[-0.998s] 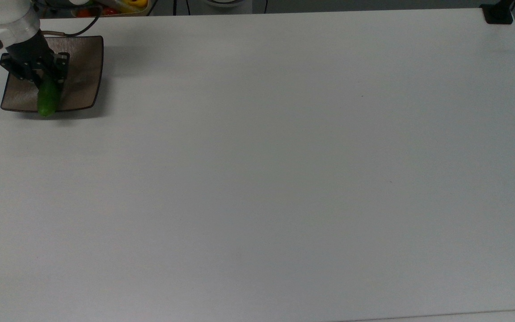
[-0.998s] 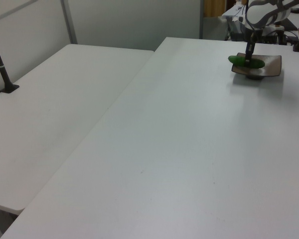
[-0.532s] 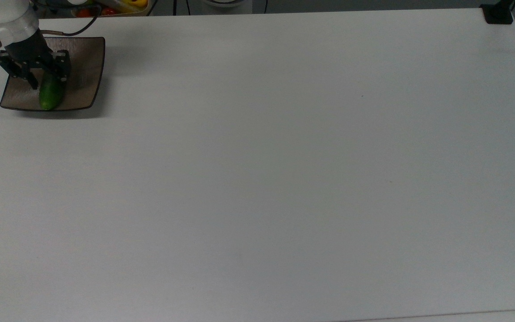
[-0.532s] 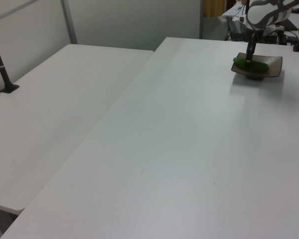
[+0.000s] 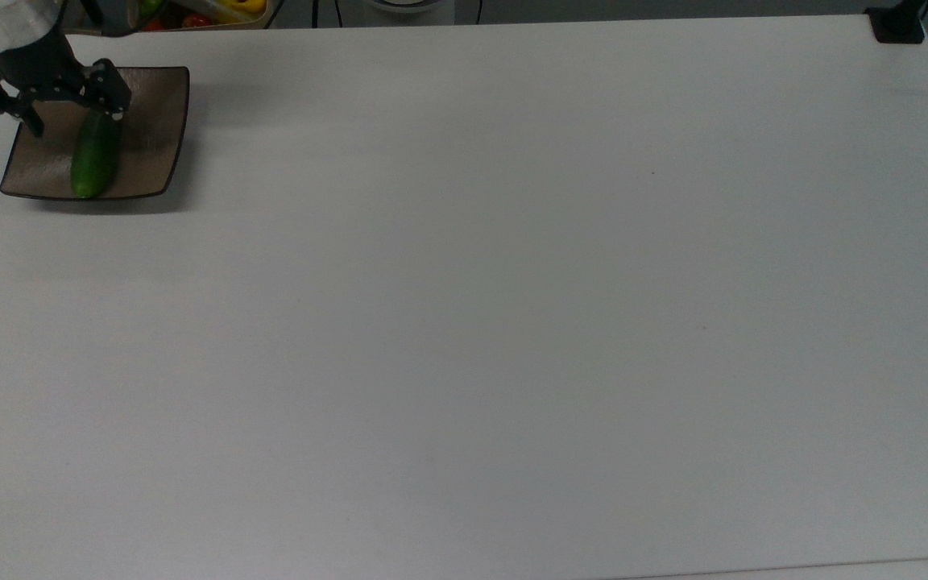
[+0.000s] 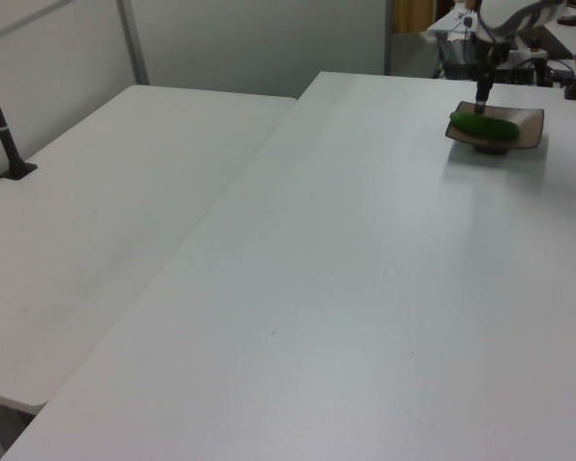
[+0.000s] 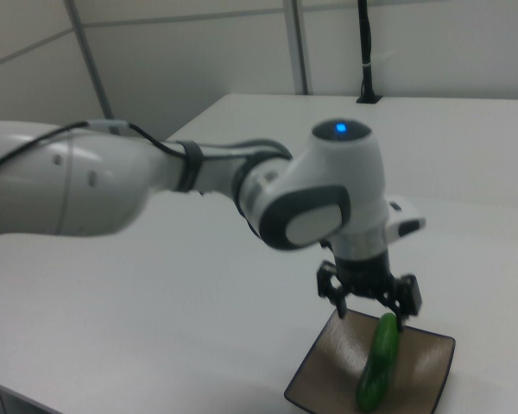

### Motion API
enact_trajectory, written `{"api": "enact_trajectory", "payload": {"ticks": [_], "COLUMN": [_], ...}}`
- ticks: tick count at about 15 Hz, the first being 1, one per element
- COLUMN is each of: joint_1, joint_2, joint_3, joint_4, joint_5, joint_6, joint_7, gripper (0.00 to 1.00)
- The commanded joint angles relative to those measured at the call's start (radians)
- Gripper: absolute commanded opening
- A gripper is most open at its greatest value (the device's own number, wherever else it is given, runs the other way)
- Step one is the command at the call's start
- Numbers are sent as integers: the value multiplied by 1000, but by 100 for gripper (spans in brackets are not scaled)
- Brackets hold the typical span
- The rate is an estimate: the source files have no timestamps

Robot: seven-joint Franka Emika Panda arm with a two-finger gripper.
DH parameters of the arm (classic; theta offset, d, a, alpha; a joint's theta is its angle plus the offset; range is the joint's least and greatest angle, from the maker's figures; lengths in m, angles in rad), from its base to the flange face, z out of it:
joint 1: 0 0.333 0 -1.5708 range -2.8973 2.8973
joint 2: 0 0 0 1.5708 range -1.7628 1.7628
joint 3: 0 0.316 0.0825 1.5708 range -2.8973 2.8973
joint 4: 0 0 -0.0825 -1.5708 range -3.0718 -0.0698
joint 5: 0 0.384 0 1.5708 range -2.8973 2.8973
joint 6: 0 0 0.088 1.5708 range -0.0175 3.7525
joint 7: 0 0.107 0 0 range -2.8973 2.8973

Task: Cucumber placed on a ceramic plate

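1 cucumber (image 5: 94,157) lying on ceramic plate (image 5: 154,129) | fingers (image 5: 116,103) spread, released, just above it

Worktop (image 5: 512,306): white, matte, wide, evenly lit.
Second table (image 6: 106,221): white, butted against the worktop on the left view's left.
Wall (image 6: 259,43): pale grey panels, metal upright (image 6: 130,40).
Black post (image 6: 0,120): clamped at the second table's edge.
Black clamp (image 5: 897,24): top view's upper right corner.
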Motion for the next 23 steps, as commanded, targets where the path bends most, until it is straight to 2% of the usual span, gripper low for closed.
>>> {"api": "enact_trajectory", "payload": {"ticks": [1,5,7,11,17,19,23], "joint_1": [53,123,178,326,524,556,555], "joint_2": [-160,-267,-304,-313,-358,-358,-344], "joint_3": [-2,-4,-5,-4,4,13,91], "joint_4": [12,87,133,243,237,219,181], "joint_5": [-11,-12,-12,-12,-14,-15,-40], "joint_6": [-175,-369,-460,-632,-659,-671,-608], "joint_7": [1,47,143,392,689,723,742], "gripper": [100,100,100,100,100,100,100]}}
